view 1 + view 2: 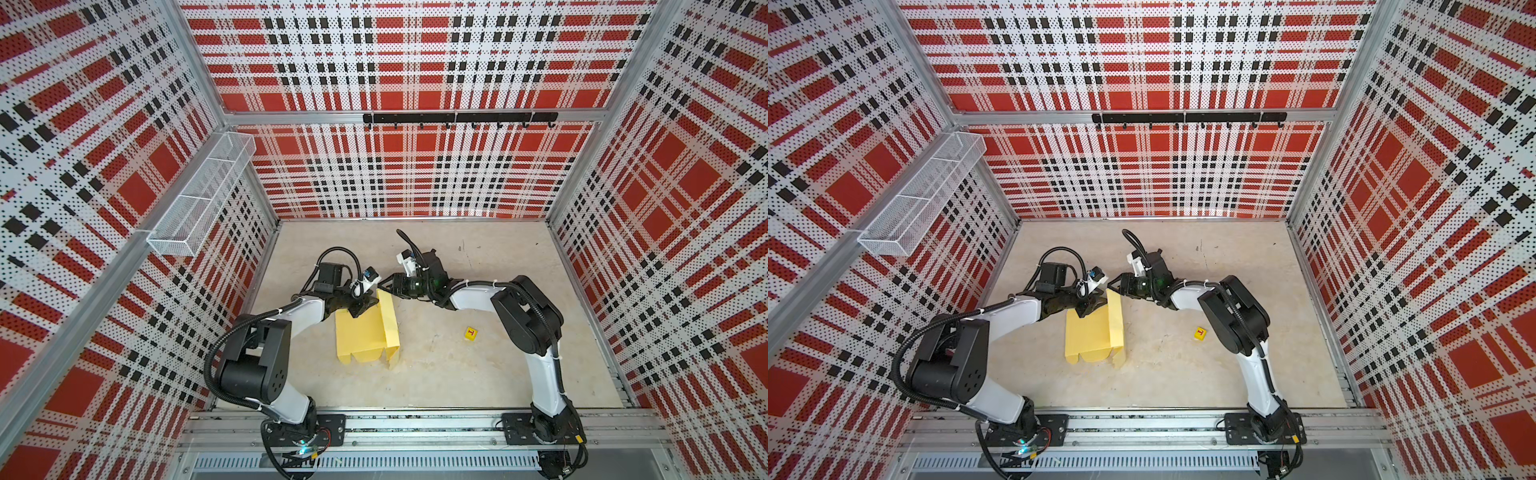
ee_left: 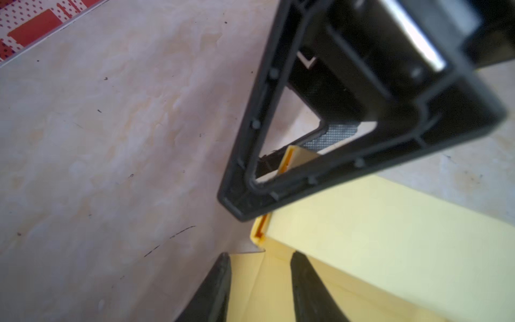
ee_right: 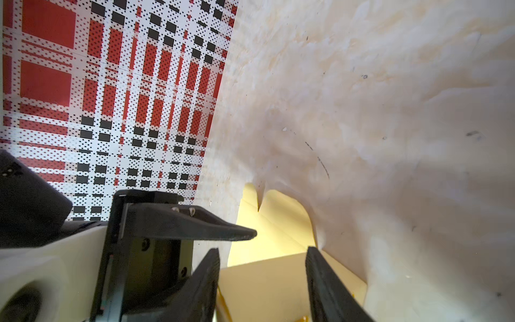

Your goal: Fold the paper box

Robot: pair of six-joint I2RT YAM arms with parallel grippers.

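Observation:
The paper box (image 1: 362, 338) (image 1: 1090, 338) is a pale yellow die-cut sheet lying flat on the table, with its right side wall (image 1: 389, 322) folded upright. My left gripper (image 1: 365, 306) (image 2: 260, 255) is open over the sheet's far end, beside that wall, with flat cardboard (image 2: 278, 292) showing between its fingers. My right gripper (image 1: 384, 286) (image 3: 262, 249) is open at the far end of the upright wall (image 3: 264, 284). In the left wrist view the wall's doubled end (image 2: 291, 157) shows between the right gripper's fingers (image 2: 278, 195). I cannot tell whether they touch it.
A tiny yellow cube with a red letter (image 1: 471, 333) (image 1: 1200, 334) lies on the table right of the box, near the right arm's elbow. A white wire basket (image 1: 199, 199) hangs on the left wall and a black hook rail (image 1: 459, 118) on the back wall.

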